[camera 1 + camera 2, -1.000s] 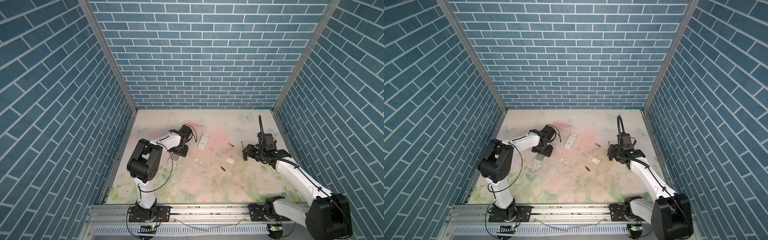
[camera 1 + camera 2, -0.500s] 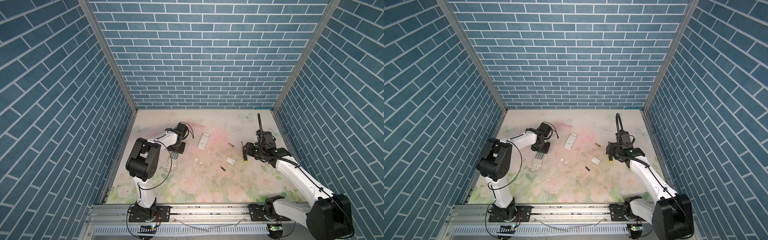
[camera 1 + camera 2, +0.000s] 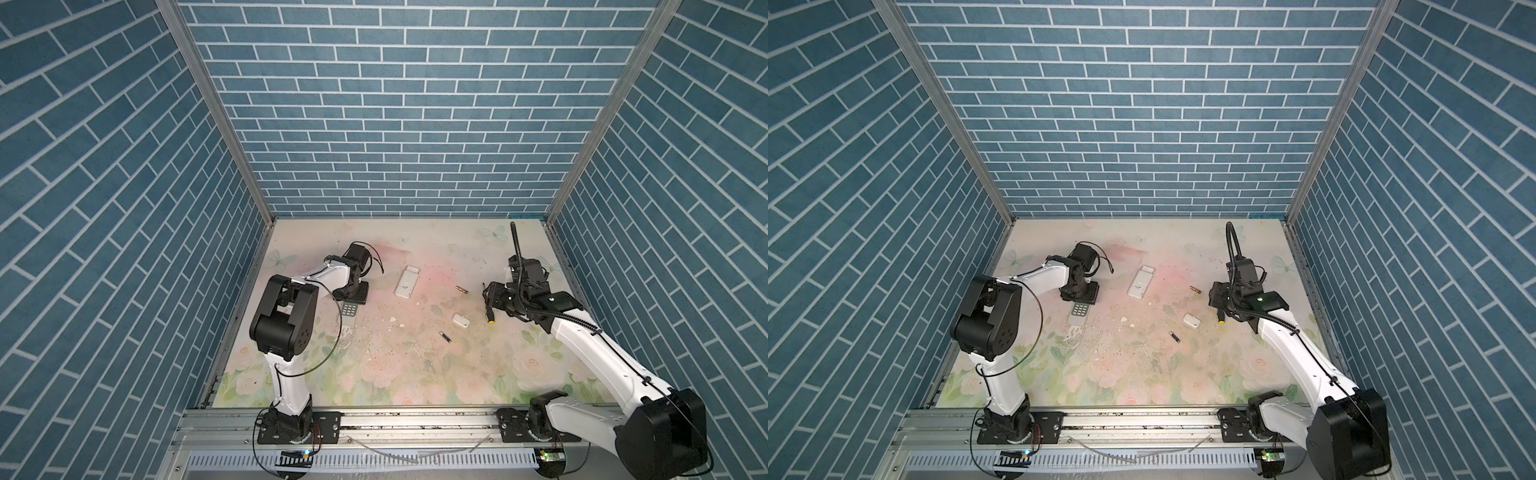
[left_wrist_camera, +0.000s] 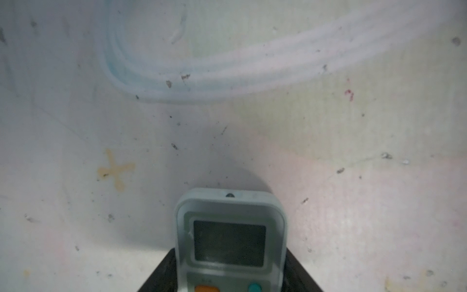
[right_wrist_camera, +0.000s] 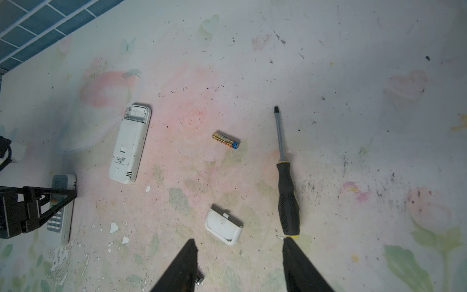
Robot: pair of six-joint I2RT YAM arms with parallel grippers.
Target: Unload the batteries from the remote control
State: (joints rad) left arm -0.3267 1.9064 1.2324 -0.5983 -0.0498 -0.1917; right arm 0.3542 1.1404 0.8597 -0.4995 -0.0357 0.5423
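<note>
Walled in blue brick (image 3: 395, 124); scuffed, flower-printed counter (image 3: 415, 374). At left, clamps grey remote (image 4: 230, 240) in left pincer (image 3: 351, 297). Midway, white remote (image 3: 407, 282) face down; copper battery (image 3: 461, 289) and black battery (image 3: 445, 336) loose on counter. At right, holds right pincer (image 3: 489, 297) spread near screwdriver (image 5: 288, 197).

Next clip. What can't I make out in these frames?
1. Left gripper: cut off by the left wrist view's edge, covered by its arm in both top views; grip on the grey remote unclear.
2. Grey remote's battery compartment: it lies buttons up, underside hidden.
3. Black battery: tiny in both top views, partly behind the right gripper in the right wrist view.
</note>
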